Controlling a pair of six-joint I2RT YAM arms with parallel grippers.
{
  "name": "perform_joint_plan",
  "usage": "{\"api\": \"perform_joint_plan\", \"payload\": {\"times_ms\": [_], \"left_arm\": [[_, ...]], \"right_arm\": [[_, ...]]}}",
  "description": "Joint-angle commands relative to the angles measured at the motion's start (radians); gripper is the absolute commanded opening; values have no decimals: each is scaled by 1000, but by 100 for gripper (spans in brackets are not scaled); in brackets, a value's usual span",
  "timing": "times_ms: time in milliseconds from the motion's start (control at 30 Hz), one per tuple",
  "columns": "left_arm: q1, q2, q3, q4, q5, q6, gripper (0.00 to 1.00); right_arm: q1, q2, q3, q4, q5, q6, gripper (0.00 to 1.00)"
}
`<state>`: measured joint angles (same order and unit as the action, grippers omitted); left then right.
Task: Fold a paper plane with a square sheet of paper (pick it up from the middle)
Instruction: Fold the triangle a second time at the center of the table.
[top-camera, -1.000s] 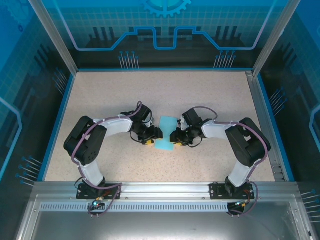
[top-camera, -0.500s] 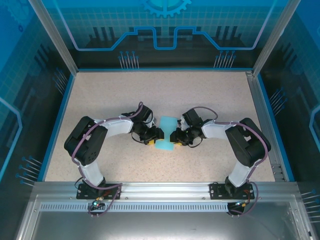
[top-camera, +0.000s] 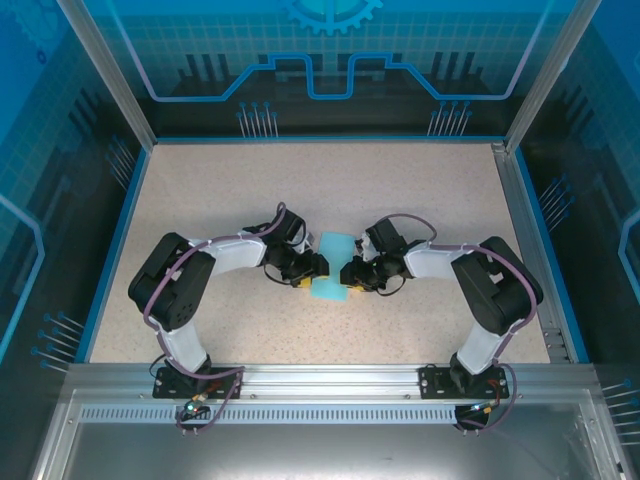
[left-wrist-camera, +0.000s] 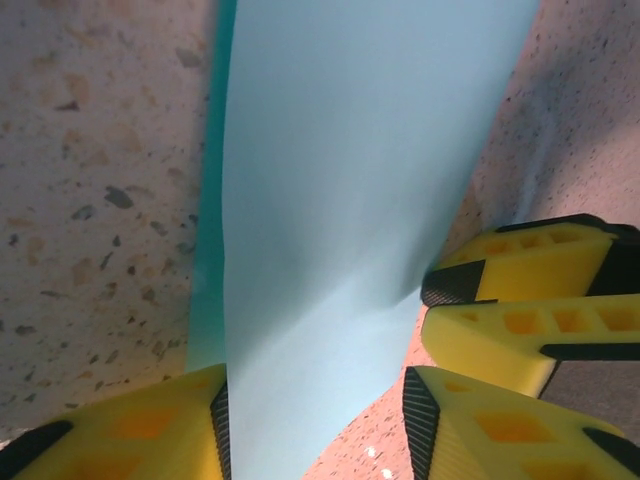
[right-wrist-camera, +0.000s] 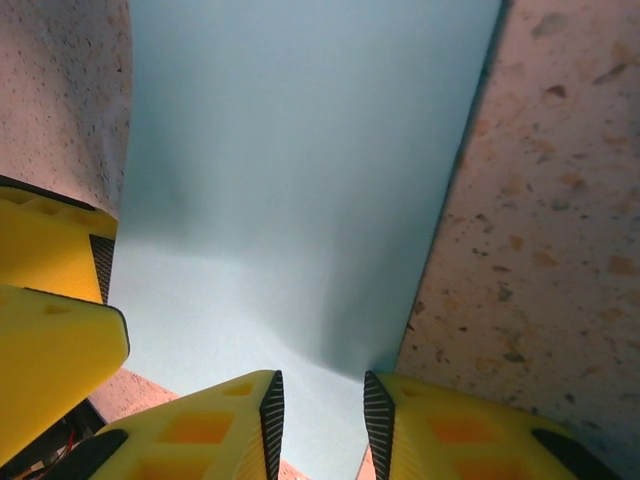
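Note:
The square sheet of paper (top-camera: 335, 246) is light turquoise and lies at mid-table between both grippers. In the left wrist view the sheet (left-wrist-camera: 340, 180) hangs raised over the table and shows a teal lower layer on its left. My left gripper (left-wrist-camera: 320, 412) is open around the near end. Its left pad touches the paper edge and its right pad stands clear. My right gripper (right-wrist-camera: 322, 412) is part open around the opposite end of the sheet (right-wrist-camera: 300, 180), which buckles into the narrow gap between its pads. From above, the left gripper (top-camera: 312, 272) and right gripper (top-camera: 347, 275) nearly meet.
The speckled beige tabletop (top-camera: 330, 190) stretches wide behind the arms, bounded by a blue rim and metal posts. The right gripper's yellow fingers (left-wrist-camera: 515, 270) sit close beside my left gripper's right finger. The left gripper's fingers (right-wrist-camera: 45, 260) crowd the right wrist view's left.
The left gripper's jaws have narrowed around the sheet and it has edged slightly towards the right gripper. The right arm and the paper have barely moved.

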<state>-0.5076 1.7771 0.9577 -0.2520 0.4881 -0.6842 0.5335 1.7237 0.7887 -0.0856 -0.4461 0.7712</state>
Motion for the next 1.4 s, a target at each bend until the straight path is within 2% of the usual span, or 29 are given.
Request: {"api": "perform_joint_plan", "payload": {"times_ms": [0, 200, 333, 433, 600, 800, 900, 1000, 1100, 1200, 1367], "left_arm": [[13, 38, 48, 28, 30, -33, 46], [21, 62, 76, 42, 39, -41, 42], [30, 76, 90, 42, 47, -46, 36], [32, 79, 97, 48, 59, -52, 33], [34, 80, 111, 38, 65, -54, 29], [34, 76, 120, 19, 64, -50, 28], [34, 76, 122, 16, 63, -48, 28], [34, 75, 126, 12, 65, -49, 28], [34, 73, 130, 5, 64, -47, 28], [34, 71, 127, 2, 64, -45, 28], [34, 72, 127, -3, 63, -41, 28]], "right_arm": [[3, -9, -34, 2, 24, 12, 33], [3, -88, -54, 3, 69, -2, 37], [31, -175, -85, -4, 140, -38, 39], [90, -254, -94, -22, 244, -88, 44], [265, -311, -53, -78, 491, -172, 49], [447, -245, 49, -126, 719, -256, 56], [508, -184, 115, -159, 805, -282, 60], [545, -108, 186, -197, 835, -309, 62], [577, -36, 261, -270, 917, -304, 62], [591, 4, 293, -308, 980, -285, 58], [598, 23, 300, -320, 1001, -279, 54]]}}
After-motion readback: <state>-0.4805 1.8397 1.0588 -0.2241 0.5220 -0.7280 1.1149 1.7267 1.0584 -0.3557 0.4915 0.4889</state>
